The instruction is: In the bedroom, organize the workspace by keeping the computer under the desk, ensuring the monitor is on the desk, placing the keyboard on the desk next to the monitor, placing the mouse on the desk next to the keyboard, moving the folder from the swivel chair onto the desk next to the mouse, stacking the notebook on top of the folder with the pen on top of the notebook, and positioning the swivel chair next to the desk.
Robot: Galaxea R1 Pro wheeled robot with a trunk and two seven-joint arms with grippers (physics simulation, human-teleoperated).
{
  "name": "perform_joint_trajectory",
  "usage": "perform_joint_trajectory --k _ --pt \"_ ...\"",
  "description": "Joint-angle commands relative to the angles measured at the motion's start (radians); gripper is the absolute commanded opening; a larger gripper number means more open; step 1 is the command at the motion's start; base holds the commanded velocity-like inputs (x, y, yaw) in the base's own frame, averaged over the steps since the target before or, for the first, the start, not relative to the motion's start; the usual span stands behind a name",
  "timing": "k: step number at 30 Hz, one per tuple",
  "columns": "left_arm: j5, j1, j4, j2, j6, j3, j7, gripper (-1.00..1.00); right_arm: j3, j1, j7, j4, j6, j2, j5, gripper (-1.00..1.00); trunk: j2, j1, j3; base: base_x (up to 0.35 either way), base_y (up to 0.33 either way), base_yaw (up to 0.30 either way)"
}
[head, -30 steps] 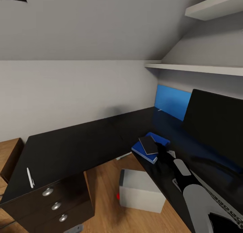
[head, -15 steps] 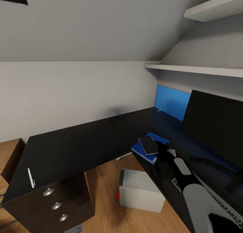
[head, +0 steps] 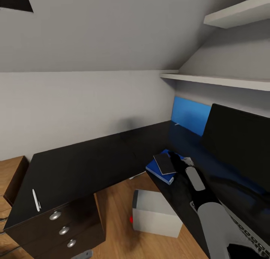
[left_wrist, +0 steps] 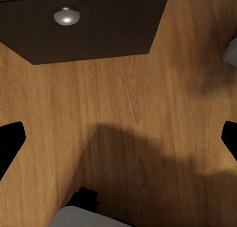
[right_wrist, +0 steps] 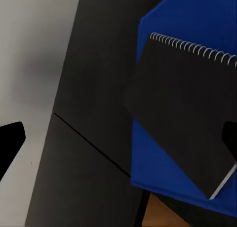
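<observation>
**Notebook down on the folder, right arm shifting**

The right gripper [right_wrist: 118, 143] stood spread and empty, its two dark fingertips at the edges of the right wrist view with nothing between them. Below it lay the notebook [right_wrist: 185, 123] — spiral-bound, dark-covered, resting askew on the blue folder [right_wrist: 163, 177], which slightly overhung the edge of the black desk [head: 86, 157]. Over the last second the right arm had moved a little up and to the left in the head view, and the head camera had tilted, so the whole scene slid in the head view; the notebook [head: 164, 163] and folder [head: 159, 171] themselves kept their place. I judged the stacking step done, leaving the pen [head: 36, 199], which lay well apart on the far wing of the desk above the drawers.

The left gripper [left_wrist: 118, 138] was also spread, hanging over bare wooden floor near a drawer knob.

The computer [head: 155, 213] sat on the floor beside the desk's inner corner — whether it counted as under the desk was hard to say. The monitor [head: 240, 142] was cut off at the frame edge, the keyboard [head: 243, 229] mostly hidden behind the right arm.
</observation>
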Motion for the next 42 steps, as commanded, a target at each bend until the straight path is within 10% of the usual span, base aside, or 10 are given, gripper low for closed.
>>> perform_joint_trajectory --k 1,6,18,29,35,42 --pt "0.008 0.000 -0.003 0.001 0.004 -0.003 0.007 1.00 0.004 0.005 -0.036 -0.022 0.005 0.004 -0.001 1.00 0.007 -0.004 0.002 0.000 0.000 0.000" --pt "0.007 0.000 -0.003 0.001 0.004 -0.002 0.007 1.00 0.079 0.059 -0.189 -0.157 0.006 0.011 0.033 1.00 0.042 -0.023 0.018 0.000 0.000 0.000" --pt "0.007 0.000 -0.004 0.002 0.001 0.001 0.010 1.00 0.619 0.148 -0.629 -0.345 0.083 0.053 0.291 1.00 0.105 -0.058 0.046 0.000 0.000 0.000" --pt "0.008 0.000 -0.004 0.005 0.001 0.007 0.013 1.00 0.759 0.158 -0.640 -0.459 0.101 0.098 0.227 1.00 0.105 -0.058 0.046 0.000 0.000 0.000" --pt "0.010 0.000 -0.004 0.007 0.001 0.050 0.012 1.00 0.964 0.161 -0.643 -0.459 0.101 0.106 0.220 1.00 0.105 -0.058 0.044 0.000 0.000 0.077" --pt "0.010 0.000 -0.004 0.007 0.001 0.106 0.010 1.00 1.010 0.161 -0.639 -0.434 0.102 0.109 0.218 1.00 0.105 -0.058 0.037 0.000 0.000 0.196"
